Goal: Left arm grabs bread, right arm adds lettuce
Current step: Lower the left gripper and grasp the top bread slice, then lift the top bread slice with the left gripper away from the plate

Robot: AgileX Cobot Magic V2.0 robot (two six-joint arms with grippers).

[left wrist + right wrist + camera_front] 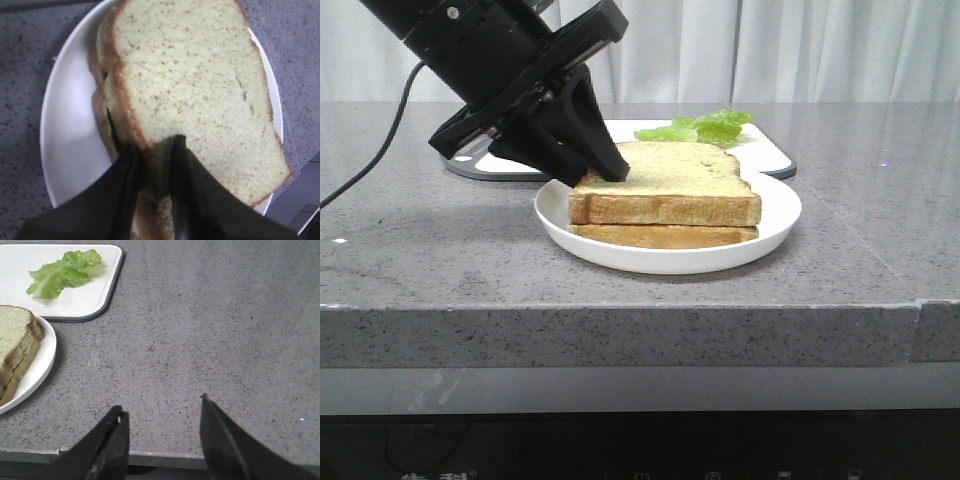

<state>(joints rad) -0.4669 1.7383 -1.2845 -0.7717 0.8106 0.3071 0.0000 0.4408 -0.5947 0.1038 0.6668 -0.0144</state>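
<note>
soft, even light fell from above; the plate (775, 225) cast a faint shadow on the counter (440, 270). the left wrist view was blurred close up.

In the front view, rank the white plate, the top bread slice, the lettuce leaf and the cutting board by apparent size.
1. white plate
2. top bread slice
3. lettuce leaf
The cutting board is largely hidden behind the left arm's gripper and the plate, and sits farther back, so I leave it unranked.

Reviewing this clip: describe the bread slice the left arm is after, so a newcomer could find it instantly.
On the grey counter sits a white plate holding two stacked slices. The bread is the top, thicker one, with the left hand closing on its corner; the thinner slice lies beneath it.
</note>
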